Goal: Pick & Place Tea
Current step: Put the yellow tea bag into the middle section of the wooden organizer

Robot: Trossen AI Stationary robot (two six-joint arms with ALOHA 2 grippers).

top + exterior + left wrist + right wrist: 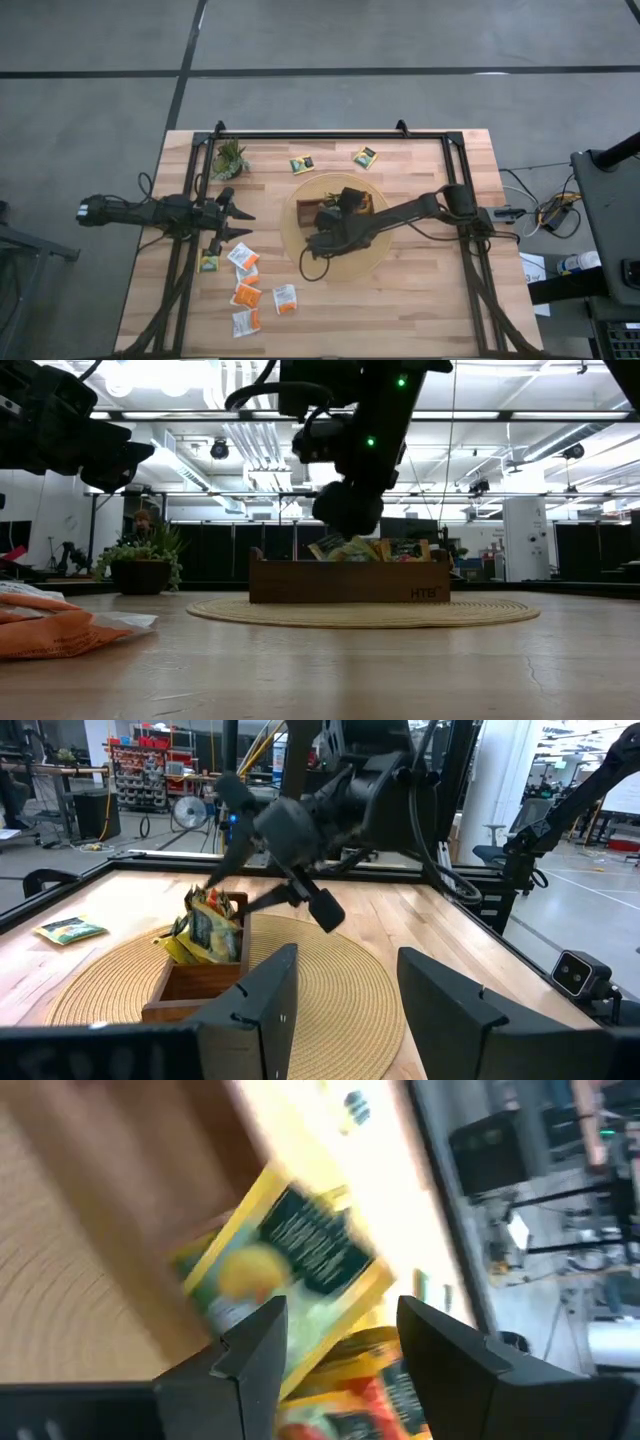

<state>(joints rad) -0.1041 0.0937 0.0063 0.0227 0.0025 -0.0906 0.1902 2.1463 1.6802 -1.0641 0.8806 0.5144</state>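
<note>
**Right claw over the tray, fingers apart**

Right claw (285, 870) hangs just above the wooden tray (352, 207) on the round mat (375, 255), fingers spread, nothing in them. A yellow tea bag (290, 1260) sits right below in the tray with others. Left claw (243, 225) waits partly open near the loose orange and white tea bags (248, 294) on the table (420, 300). Two more bags (364, 156) lie at the far edge by the plant (229, 158).

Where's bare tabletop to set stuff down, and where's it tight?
Free: the wood right of the round mat, out to the table's right edge, and the near strip below the mat. Crowded: the sachet cluster under the left pincer, and the tray, where the right pincer hovers.
</note>
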